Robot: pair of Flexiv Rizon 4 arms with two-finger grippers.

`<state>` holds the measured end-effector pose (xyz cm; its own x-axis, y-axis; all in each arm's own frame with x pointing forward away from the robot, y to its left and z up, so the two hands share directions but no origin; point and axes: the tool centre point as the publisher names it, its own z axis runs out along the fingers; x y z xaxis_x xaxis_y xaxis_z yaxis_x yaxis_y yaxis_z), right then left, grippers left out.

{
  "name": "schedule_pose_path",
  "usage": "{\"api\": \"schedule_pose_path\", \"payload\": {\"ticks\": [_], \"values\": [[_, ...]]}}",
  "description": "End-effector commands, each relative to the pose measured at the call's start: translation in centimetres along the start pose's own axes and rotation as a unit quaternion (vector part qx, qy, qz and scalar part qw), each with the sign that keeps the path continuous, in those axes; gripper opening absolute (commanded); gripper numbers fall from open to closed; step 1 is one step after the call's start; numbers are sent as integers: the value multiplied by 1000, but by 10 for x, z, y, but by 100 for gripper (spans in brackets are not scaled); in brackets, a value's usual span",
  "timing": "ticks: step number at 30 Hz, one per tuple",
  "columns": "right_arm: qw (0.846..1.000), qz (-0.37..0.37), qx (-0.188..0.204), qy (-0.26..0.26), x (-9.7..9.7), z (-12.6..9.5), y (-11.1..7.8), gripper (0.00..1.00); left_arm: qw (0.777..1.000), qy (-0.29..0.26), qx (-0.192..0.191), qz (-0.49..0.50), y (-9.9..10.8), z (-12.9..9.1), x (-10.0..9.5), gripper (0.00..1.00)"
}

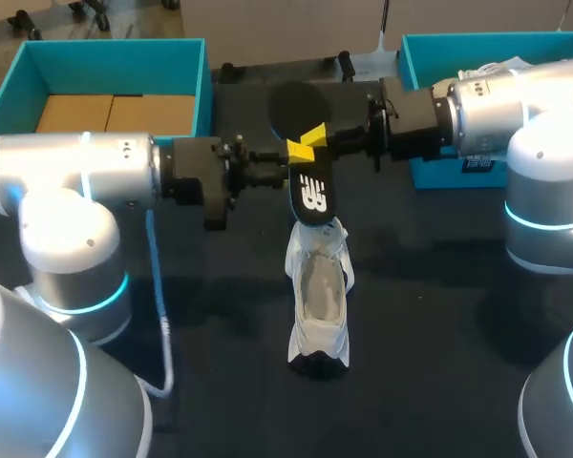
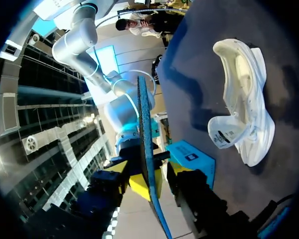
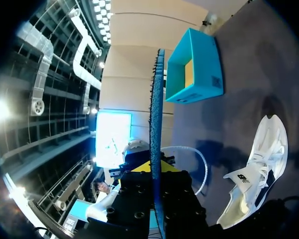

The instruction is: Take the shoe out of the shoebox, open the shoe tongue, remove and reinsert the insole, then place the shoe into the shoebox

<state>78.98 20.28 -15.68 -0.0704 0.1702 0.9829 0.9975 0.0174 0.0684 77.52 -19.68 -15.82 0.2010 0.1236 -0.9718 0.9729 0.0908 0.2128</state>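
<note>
white shoe (image 1: 319, 301): sole-down, tongue open | black insole (image 1: 311, 196): aloft | teal shoebox (image 1: 124, 46): open, far-left

Not much here you can actually read. The flat black insole (image 1: 310, 191) has a chunky white logo printed on the end nearest the white mesh sneaker (image 1: 320, 305), and it's clearest in the head view. The sneaker's tongue tag (image 2: 222, 135) shows a small dark logo with fine print that's too tiny to make out. The right-hand teal cardboard shoebox (image 1: 435, 174) has a label (image 1: 477, 164) on its front wall. The left-hand teal cardboard shoebox (image 3: 204, 55) has a side sticker (image 3: 217, 79). Both are illegible.
</note>
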Motion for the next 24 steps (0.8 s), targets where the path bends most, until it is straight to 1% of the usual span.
{"api": "schedule_pose_path", "payload": {"ticks": [1, 5, 7, 8, 9, 21, 22, 24], "values": [[1000, 3, -4, 6, -9, -2, -5, 0, 999, 41, 17, -11, 1, -43, -4, 100], [1000, 8, -4, 8, -17, -1, -9, 0, 997, 61, 18, -53, 6, -63, -2, 100], [1000, 9, -4, 8, -18, -1, -9, 0, 996, 68, 21, -59, 7, -66, -2, 100], [1000, 10, -4, 7, -22, 0, -11, 0, 993, 96, 41, -54, 10, -71, -4, 100], [1000, 10, -4, 7, -23, 0, -11, 0, 992, 116, 50, -26, 11, -72, -7, 100], [1000, 4, -21, 14, -37, 1, -29, 0, 992, 116, 50, -26, 11, -72, -7, 100], [1000, 3, -22, 15, -38, 1, -30, 0, 992, 115, 46, -35, 15, -74, -10, 100], [1000, 3, -23, 16, -40, 1, -32, 0, 987, 139, 60, -62, 24, -74, -13, 100]]}}
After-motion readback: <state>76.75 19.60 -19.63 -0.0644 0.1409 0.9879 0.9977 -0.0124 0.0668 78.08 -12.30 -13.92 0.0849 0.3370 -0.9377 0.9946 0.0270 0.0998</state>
